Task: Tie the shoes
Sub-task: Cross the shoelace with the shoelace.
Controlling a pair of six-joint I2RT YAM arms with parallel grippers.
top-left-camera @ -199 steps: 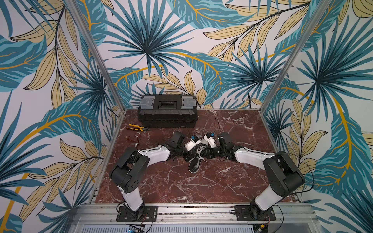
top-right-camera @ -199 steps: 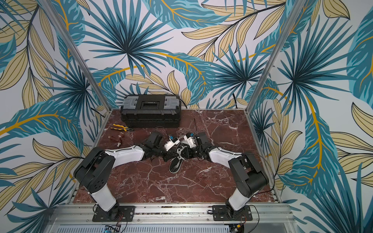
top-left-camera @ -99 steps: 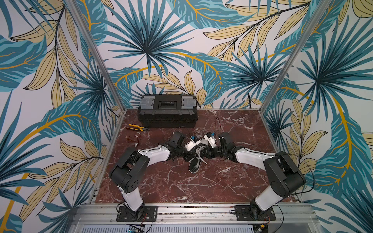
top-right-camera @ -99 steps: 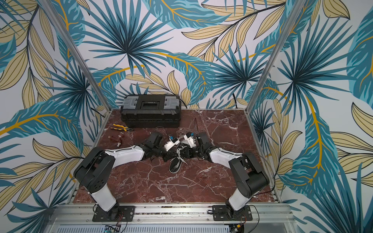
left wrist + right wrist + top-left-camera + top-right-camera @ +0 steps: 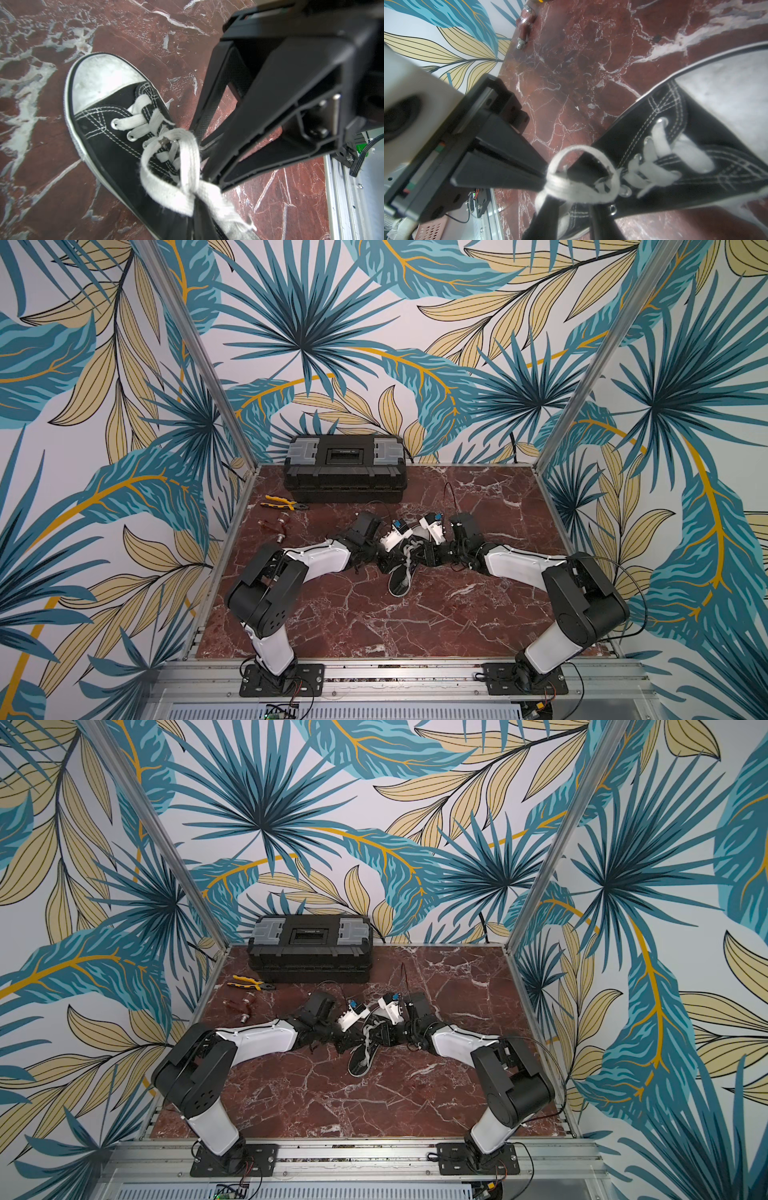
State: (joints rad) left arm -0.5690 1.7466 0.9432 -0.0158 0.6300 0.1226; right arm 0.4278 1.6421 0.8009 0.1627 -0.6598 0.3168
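With the black sneaker (image 5: 400, 578) lying in the middle of the worktop (image 5: 457, 614), hold the white lace (image 5: 188, 149) tight in the pressed-together left end effector (image 5: 542, 180), slip the spread right end effector (image 5: 207, 160) gently off the loop (image 5: 581, 148), then pull slowly.

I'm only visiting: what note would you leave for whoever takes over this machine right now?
Left gripper: shut on the flat white lace.
Right gripper: jaws parted, a lace loop seemingly around one finger.
Black canvas sneaker with white toe cap: upright on the red marble tabletop, between both grippers.
Done: lace looped and crossed.
To do: pull through, tighten; no finished bow shows.
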